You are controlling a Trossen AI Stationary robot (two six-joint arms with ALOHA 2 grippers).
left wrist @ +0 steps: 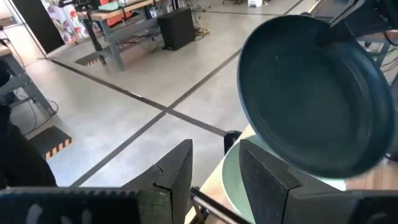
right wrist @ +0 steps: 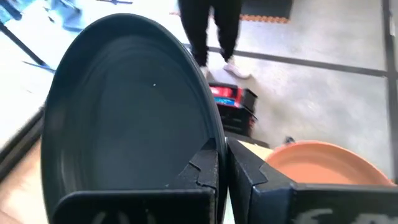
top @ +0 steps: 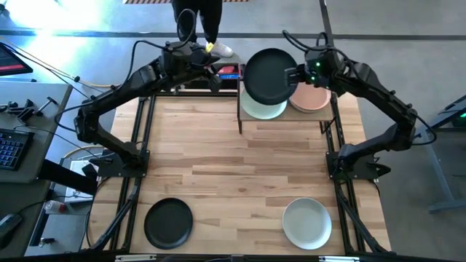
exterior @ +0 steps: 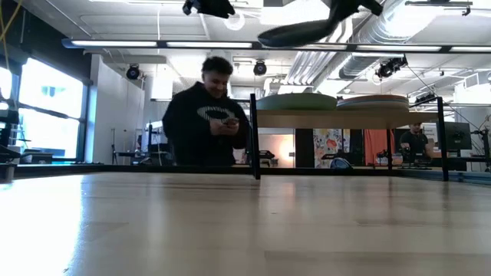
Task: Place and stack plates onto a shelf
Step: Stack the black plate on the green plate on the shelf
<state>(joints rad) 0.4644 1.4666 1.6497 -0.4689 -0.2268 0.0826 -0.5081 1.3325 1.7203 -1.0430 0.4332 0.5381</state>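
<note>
My right gripper [top: 295,75] holds a dark teal plate [top: 268,75] in the air over the left half of the shelf [top: 291,122], which stands at the table's far side. On the shelf, a pale green plate [top: 263,110] lies under the held plate, and a peach-and-terracotta stack [top: 313,99] lies to its right. The low view shows the teal plate [exterior: 307,31] tilted high above both stacks. My left gripper [left wrist: 214,180] is open with nothing between its fingers, just left of the teal plate [left wrist: 314,93]. My right gripper pinches the dark teal plate's rim [right wrist: 208,140] between its two fingers, on the side toward the table's right edge. The fingers come from the right, slanting down. The plate is lifted clear of the shelf and tilted, its free left side lower.
A black plate [top: 169,222] lies near the table's front left and an off-white plate [top: 306,222] near the front right. A red-and-black box [top: 229,72] sits behind the far edge, where a person [exterior: 207,115] stands. The table's middle is bare wood.
</note>
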